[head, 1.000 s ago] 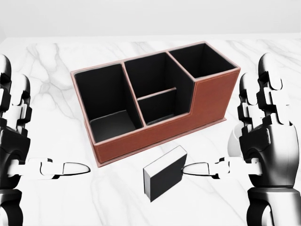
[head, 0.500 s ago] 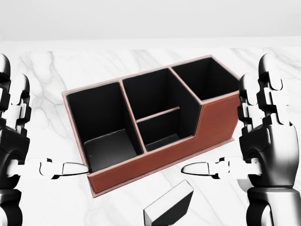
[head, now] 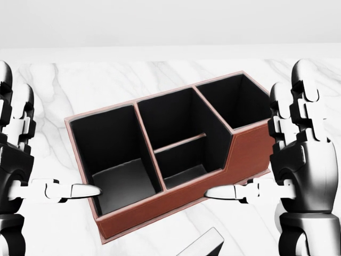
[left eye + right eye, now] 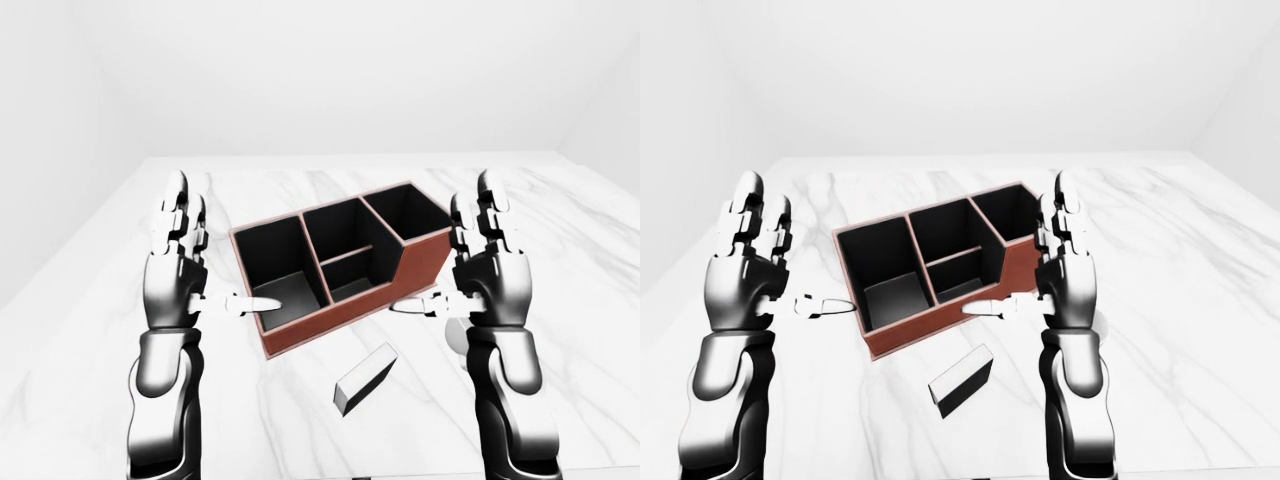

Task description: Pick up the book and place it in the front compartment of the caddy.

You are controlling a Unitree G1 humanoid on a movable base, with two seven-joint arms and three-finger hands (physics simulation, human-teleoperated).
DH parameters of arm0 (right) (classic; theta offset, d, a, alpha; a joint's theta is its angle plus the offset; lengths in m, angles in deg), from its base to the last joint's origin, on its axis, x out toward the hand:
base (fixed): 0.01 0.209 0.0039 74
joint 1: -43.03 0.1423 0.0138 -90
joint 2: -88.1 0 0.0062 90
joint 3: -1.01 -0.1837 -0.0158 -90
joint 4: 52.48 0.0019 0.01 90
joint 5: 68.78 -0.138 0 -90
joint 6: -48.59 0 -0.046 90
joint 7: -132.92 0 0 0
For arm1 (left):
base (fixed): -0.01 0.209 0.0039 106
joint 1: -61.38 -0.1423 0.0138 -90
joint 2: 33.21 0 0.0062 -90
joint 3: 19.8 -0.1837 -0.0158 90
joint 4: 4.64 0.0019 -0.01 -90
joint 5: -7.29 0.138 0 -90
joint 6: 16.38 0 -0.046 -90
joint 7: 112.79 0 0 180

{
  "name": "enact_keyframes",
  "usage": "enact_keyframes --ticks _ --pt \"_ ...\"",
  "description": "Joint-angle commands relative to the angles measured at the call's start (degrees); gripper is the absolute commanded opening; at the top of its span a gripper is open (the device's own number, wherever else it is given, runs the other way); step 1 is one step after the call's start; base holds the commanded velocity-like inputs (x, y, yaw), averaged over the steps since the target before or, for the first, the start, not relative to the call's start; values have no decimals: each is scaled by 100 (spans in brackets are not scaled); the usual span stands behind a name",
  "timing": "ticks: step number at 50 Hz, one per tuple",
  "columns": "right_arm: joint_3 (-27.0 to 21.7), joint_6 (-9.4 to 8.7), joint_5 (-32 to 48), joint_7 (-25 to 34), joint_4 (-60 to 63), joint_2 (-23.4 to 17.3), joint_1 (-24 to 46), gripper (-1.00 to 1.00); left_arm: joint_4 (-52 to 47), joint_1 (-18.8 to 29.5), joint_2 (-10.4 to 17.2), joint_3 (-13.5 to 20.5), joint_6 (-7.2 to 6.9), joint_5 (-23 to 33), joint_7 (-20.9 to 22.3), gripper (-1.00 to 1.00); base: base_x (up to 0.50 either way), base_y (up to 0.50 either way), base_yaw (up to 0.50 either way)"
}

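Lying on the marble table (image 4: 90,330) in the left-eye view, the dark book (image 4: 366,378) sits just below the brown caddy (image 4: 345,262), untouched. The left hand (image 4: 176,280) and right hand (image 4: 490,270) stand upright either side, fingers spread, holding nothing. In the head view only the book's top corner shows at the bottom edge. The right-eye view shows the same layout.

Book (image 4: 365,379) on table (image 4: 90,330), below caddy (image 4: 340,262).
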Motion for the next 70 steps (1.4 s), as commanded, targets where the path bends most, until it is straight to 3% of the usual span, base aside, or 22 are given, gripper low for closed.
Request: enact_keyframes --ticks 1,40,70 --pt "46 0 24 23 79 13 -48 100 -34 1 8 15 0 -10 2 100 0 0 0" --pt "-31 0 159 72 209 -49 83 100 -55 88 59 98 0 -76 -3 100 7 0 0" --pt "-163 0 925 796 820 -315 336 100 -27 173 117 181 0 -155 -29 100 0 0 0"
